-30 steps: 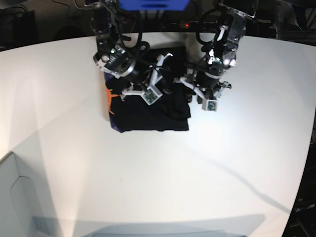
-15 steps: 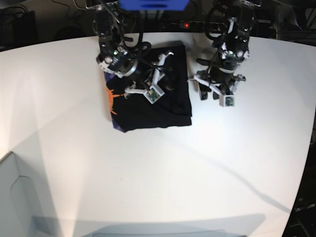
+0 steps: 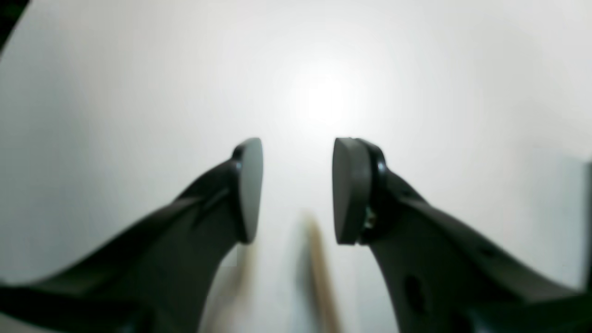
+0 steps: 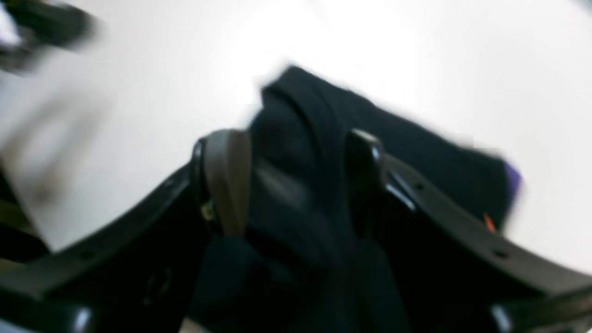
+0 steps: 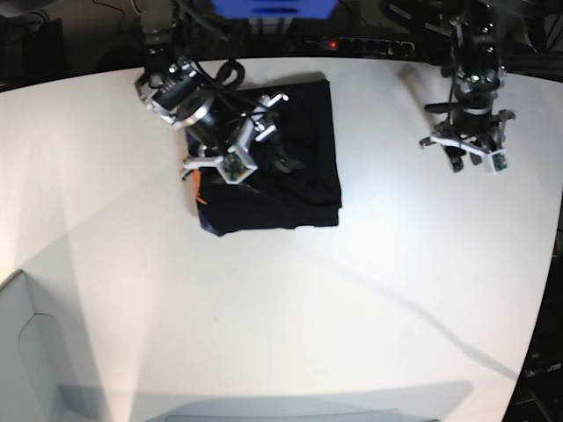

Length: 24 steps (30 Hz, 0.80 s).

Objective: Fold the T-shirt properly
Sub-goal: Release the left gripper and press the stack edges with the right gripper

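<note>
Cloth of the folded T-shirt [image 5: 273, 167] lies far-centre on the white tabletop [image 5: 290, 316], its orange and purple print peeking out at the left edge. My right gripper [image 4: 296, 185] hangs over it, jaws apart with black fabric between them, not pinched. My left gripper [image 3: 296, 189] hovers well apart over bare tabletop at the far right, jaws open and empty. Wide room lies near.

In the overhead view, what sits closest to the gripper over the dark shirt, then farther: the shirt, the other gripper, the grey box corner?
1. T-shirt, directly beneath the right gripper.
2. Left gripper, across the table.
3. Grey box corner, bottom-left edge.
</note>
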### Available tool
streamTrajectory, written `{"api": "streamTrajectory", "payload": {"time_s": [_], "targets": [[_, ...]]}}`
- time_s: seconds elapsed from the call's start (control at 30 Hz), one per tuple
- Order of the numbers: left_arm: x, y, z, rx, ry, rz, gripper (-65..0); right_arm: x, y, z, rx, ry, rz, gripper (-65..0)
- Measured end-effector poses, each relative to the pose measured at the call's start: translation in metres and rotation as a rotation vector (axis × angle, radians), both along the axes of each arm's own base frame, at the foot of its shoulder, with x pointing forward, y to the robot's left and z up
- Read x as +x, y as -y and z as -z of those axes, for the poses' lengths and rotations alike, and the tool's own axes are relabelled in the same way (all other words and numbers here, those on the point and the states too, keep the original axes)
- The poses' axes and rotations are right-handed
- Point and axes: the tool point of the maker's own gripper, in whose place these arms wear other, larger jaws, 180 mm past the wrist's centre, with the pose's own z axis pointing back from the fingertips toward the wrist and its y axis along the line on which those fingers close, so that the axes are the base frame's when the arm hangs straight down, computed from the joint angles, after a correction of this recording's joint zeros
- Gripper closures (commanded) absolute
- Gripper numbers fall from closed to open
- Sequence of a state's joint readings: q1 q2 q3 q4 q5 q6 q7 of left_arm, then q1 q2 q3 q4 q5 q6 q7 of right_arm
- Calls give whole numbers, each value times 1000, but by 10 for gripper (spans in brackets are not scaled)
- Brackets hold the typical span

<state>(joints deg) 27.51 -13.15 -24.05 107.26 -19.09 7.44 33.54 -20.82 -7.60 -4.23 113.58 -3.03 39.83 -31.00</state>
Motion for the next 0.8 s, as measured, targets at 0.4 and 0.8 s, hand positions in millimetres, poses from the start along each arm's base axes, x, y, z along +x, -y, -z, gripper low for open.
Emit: {"api": "streamTrajectory", "payload": {"time_s": [0.4, 0.8], "targets": [[-2, -22, -11, 24, 32, -63, -243, -48, -35, 50, 0, -164, -156, -337], [-2, -28, -14, 32, 37, -71, -243, -102, -97, 12, 35, -70, -463, -335]]}}
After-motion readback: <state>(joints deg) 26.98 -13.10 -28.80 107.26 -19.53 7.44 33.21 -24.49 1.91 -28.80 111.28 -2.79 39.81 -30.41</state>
